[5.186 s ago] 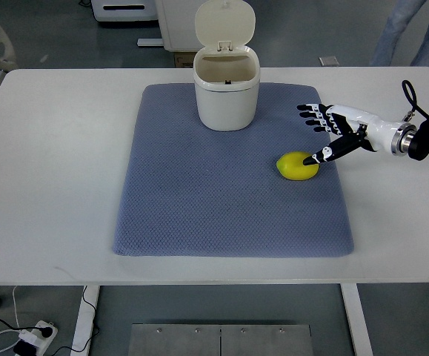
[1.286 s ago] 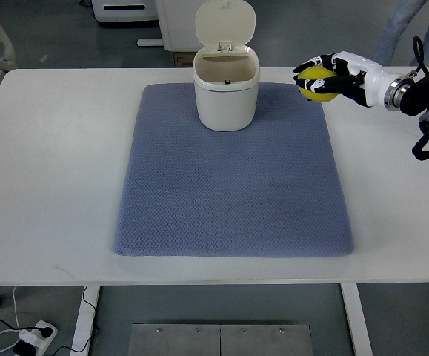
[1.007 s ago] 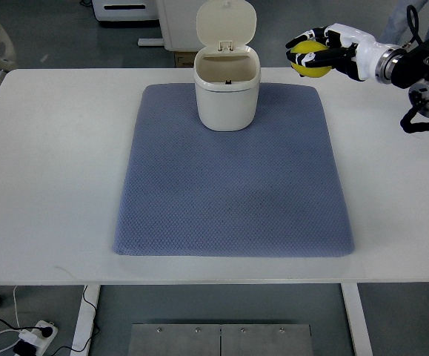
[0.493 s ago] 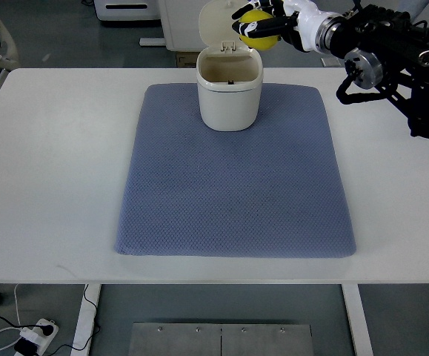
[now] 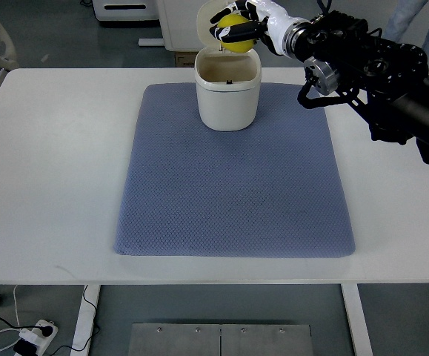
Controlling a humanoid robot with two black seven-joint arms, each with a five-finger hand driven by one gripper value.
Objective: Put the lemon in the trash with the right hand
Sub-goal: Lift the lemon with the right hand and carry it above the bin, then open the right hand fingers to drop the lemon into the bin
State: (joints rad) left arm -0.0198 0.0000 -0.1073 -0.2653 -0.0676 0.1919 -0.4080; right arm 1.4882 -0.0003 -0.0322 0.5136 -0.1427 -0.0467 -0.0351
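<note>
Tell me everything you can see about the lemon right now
The lemon is bright yellow, rounded and smooth-looking, partly hidden by the black and white fingers of the right hand wrapped around it. It is held in the air at the top of the picture, in front of the raised lid and about over the back rim of the open cream trash bin. Only the hand appears to touch it.

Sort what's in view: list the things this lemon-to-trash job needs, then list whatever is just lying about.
Part of the job:
- lemon, held in the right hand above the bin's opening
- trash bin, lid open

Just lying about:
- blue mat under the bin
- white table
- power strip on the floor
</note>
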